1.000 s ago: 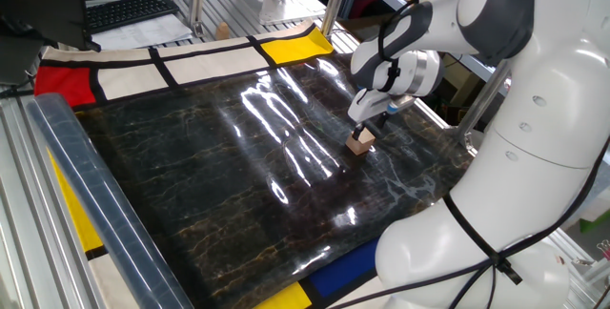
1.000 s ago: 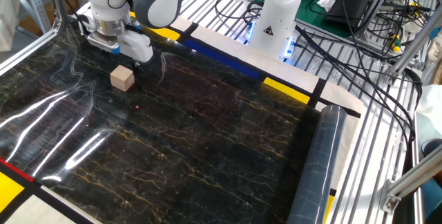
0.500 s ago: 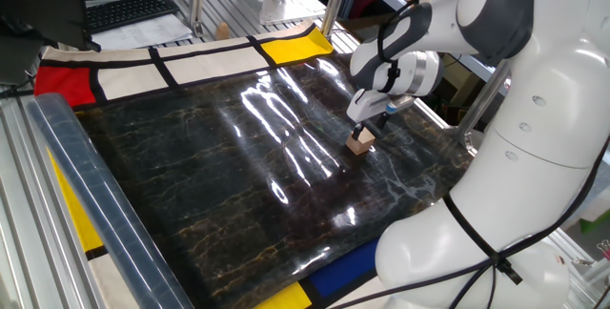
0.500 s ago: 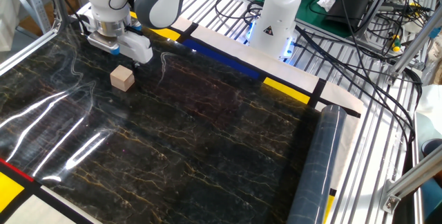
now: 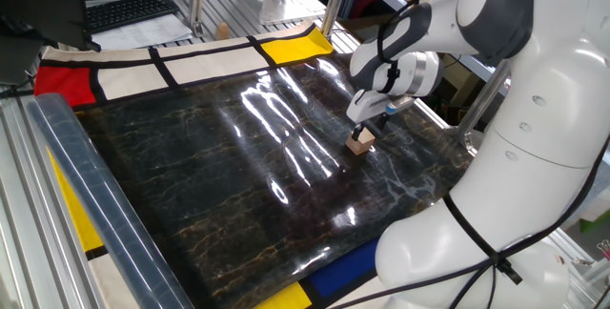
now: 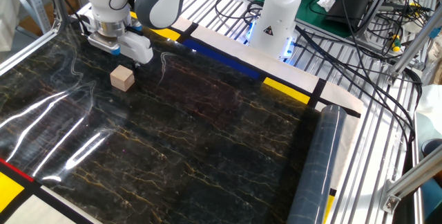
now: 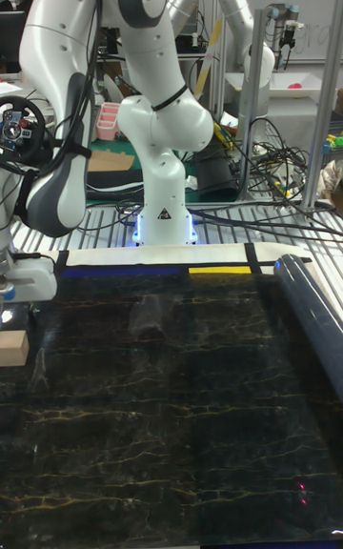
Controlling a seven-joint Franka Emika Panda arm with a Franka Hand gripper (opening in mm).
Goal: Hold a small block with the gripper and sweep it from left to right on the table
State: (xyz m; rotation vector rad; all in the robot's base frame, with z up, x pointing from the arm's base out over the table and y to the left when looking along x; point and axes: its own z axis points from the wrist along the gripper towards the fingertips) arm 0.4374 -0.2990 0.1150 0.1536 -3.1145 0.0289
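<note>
Glossy black marble-patterned sheeting with brownish veins is seen covering the surface (image 5: 191,185) (image 6: 179,148) (image 7: 171,416), edged by yellow, blue, red and white panels; strong white glare streaks are noted across it in both fixed views. A translucent rolled sheet (image 5: 95,204) (image 6: 314,169) (image 7: 319,315) is laid along one edge of the surface.

The small block (image 5: 359,142) (image 6: 122,78) (image 7: 12,346), a plain light tan wooden cube, is found resting flat on the surface, near the edge closest to the white robot base (image 6: 273,23) (image 7: 164,211). In the tall fixed view it is seen at the far left margin, partly cut off by the frame.

The end effector (image 5: 374,124) (image 6: 110,49) (image 7: 8,292) is positioned just above the small block and toward the base side of it. In the other fixed view a clear gap is seen between the end effector and the block's top face; the block is not grasped. In one fixed view the dark fingers (image 5: 379,121) are seen just above the block, contact not resolvable from that angle. The jaws are spread, though the fingers are small and largely hidden by the white-grey housing.

Cables (image 6: 359,37) and aluminium framing are noted beyond the surface.
</note>
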